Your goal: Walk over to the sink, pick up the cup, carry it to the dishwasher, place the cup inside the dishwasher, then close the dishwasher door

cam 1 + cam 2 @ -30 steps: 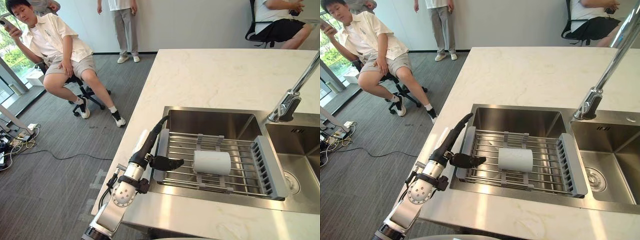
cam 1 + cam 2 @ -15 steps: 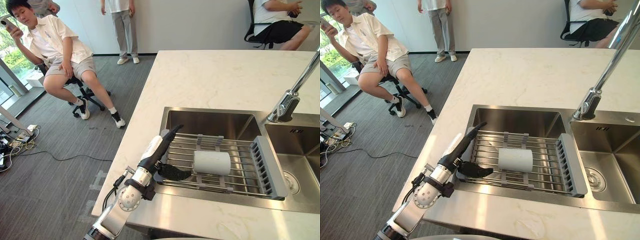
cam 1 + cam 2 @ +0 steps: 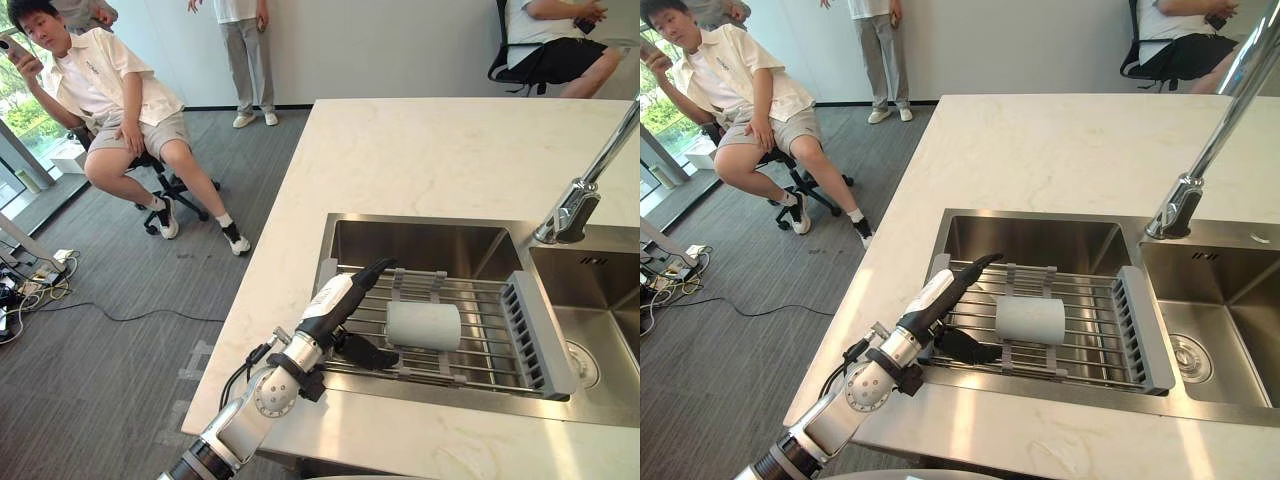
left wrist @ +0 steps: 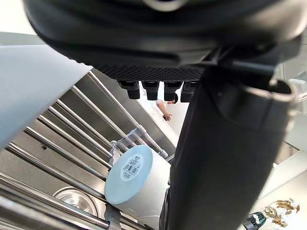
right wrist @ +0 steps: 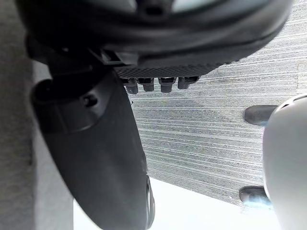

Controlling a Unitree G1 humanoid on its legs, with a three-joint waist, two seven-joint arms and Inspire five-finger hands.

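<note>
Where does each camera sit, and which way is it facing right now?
Left eye view: on the head, looking down at the sink, left robot hand near the cup on the dish rack.
Right eye view: beside it, same scene.
Left wrist view: on the left wrist, looking past the thumb at that same cup.
Right wrist view: on the right wrist, right robot hand over grey carpet.

Both head eyes look steeply down on the sink (image 3: 425, 248) and rack (image 3: 538, 332), left wrist peers close along that same rack, right wrist faces floor (image 5: 206, 143).
</note>
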